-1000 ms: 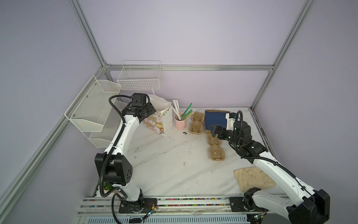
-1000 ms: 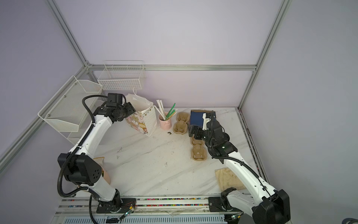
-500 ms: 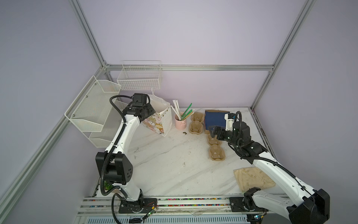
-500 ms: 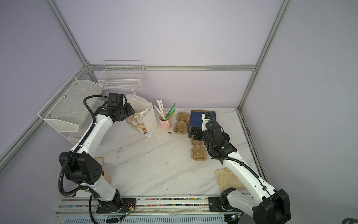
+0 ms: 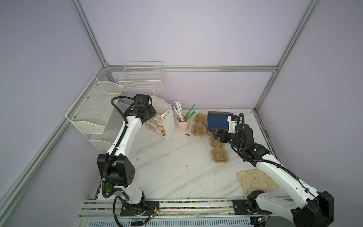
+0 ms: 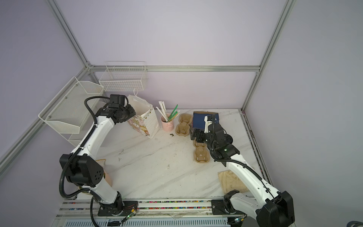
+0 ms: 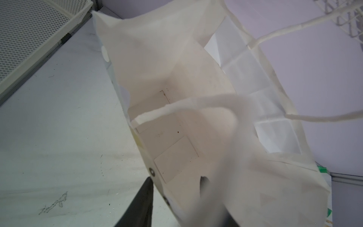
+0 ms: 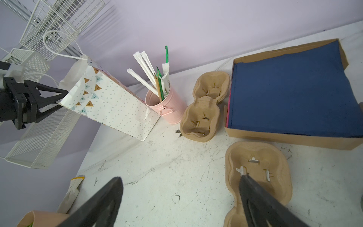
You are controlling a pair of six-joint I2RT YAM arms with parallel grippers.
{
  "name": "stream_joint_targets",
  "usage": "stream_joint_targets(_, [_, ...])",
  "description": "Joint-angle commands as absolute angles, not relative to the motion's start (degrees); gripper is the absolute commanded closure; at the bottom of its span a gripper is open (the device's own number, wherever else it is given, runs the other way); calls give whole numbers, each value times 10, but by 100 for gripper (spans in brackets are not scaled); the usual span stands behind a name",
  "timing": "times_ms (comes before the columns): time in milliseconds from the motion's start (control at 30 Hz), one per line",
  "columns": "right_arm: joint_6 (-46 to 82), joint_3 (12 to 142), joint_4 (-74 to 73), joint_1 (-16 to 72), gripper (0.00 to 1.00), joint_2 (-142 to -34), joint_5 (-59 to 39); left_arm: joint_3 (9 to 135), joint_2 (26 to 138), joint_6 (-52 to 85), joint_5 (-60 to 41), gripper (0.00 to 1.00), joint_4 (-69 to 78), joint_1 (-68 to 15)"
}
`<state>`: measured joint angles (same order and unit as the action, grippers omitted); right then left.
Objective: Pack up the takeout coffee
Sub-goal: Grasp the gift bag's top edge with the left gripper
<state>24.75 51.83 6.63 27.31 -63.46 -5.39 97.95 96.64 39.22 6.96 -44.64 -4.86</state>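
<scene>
The left gripper (image 8: 61, 97) has narrowed its jaws astride the rim of the paper bag (image 5: 163, 123), grip unconfirmed, while the right gripper (image 8: 180, 177), jaws released and empty, hovers over a pulp tray (image 8: 279, 155); bag-holding appears in hand, and next the takeout coffee, identifiable in no view, must be located.

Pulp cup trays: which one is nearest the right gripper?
The tray in front of the blue-lined box; the open right gripper is at its far end. The other tray stands beside the pink mug.

We cannot make out the takeout coffee in any view. Behind the left arm's base (image 5: 135, 198), a tan container with something green in it.
</scene>
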Motion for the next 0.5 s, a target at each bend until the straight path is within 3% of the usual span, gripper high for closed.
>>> stream_joint_targets(0, [239,513,56,278,5,-639,-49,1041,968,376,81,66,-452,-45])
stream_joint_targets(467, [239,515,57,282,5,-639,-49,1043,963,366,95,81,-466,-45])
